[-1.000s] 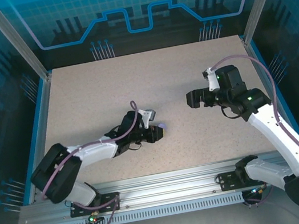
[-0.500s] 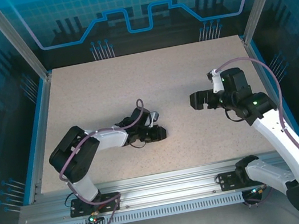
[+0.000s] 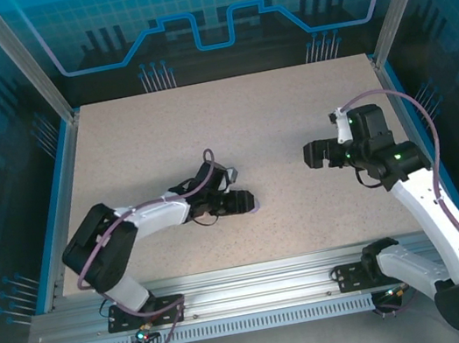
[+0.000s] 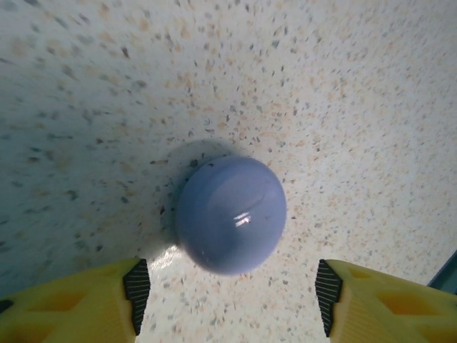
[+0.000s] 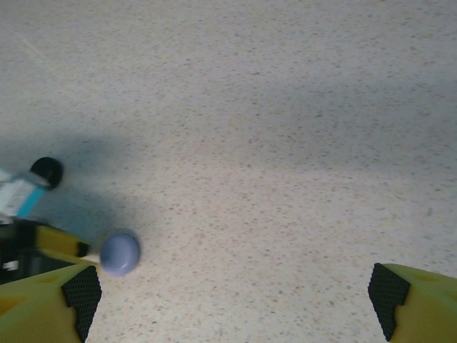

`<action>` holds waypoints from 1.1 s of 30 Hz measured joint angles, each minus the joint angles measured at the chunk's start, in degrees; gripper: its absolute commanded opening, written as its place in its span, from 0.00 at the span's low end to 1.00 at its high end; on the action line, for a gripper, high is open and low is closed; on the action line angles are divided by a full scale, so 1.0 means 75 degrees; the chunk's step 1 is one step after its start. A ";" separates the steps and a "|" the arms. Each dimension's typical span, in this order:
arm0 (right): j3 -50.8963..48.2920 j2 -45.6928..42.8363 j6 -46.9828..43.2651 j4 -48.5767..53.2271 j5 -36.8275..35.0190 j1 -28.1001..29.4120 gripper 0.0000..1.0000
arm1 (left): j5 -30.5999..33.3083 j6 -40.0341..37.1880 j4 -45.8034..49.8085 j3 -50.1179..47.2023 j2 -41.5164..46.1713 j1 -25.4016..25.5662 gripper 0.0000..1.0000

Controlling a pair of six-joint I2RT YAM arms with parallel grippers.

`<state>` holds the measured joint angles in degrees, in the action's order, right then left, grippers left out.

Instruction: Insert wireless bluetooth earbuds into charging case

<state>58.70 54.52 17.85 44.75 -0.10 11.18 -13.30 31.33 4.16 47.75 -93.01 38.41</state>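
Note:
A closed, round lilac charging case [image 4: 230, 214] lies on the speckled table just ahead of my left gripper [image 4: 228, 286], apart from both of its fingers. That gripper is open and sits low at the table's middle [image 3: 242, 200]. The right wrist view shows the same case [image 5: 119, 254] at lower left, beside a yellow finger [image 5: 61, 244] of the left gripper. My right gripper [image 5: 232, 293] is open and holds nothing; it hovers above bare table to the right [image 3: 311, 155]. The earbuds are out of view.
The speckled tabletop [image 3: 229, 118] has blue rails along its left [image 3: 60, 192] and right sides. An aluminium frame [image 3: 257, 278] runs along the near edge, with the arm bases on it.
My left gripper has opened and let go of the lilac case, which now rests on the table. The right arm has drawn slightly to the right.

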 measured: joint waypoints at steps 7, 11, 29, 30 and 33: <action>-0.0685 -0.0449 -0.0367 -0.0504 -0.0752 -0.0425 1.00 | 0.1241 -0.0656 0.0615 -0.0038 0.2104 -0.0291 0.84; -0.2177 -0.0938 -0.0833 -0.1874 -0.1058 -0.0708 1.00 | 0.2387 -0.1198 0.0472 -0.0458 0.3620 -0.0717 0.99; -0.4884 0.2970 -0.2110 -1.0235 -0.0968 -0.1026 1.00 | 0.4162 -0.3372 -0.3803 -0.3905 0.4112 -0.3937 0.99; -0.4884 0.3194 -0.2162 -1.0523 -0.0921 -0.1026 1.00 | 0.4121 -0.3526 -0.4284 -0.4001 0.3771 -0.3958 0.99; -0.4870 0.3885 -0.2273 -1.1313 -0.0842 -0.1020 1.00 | 0.3993 -0.3952 -0.5677 -0.4261 0.2818 -0.3972 0.99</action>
<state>22.17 83.66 0.80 -40.10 -6.42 3.53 16.64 1.69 -38.41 15.79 -71.88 8.62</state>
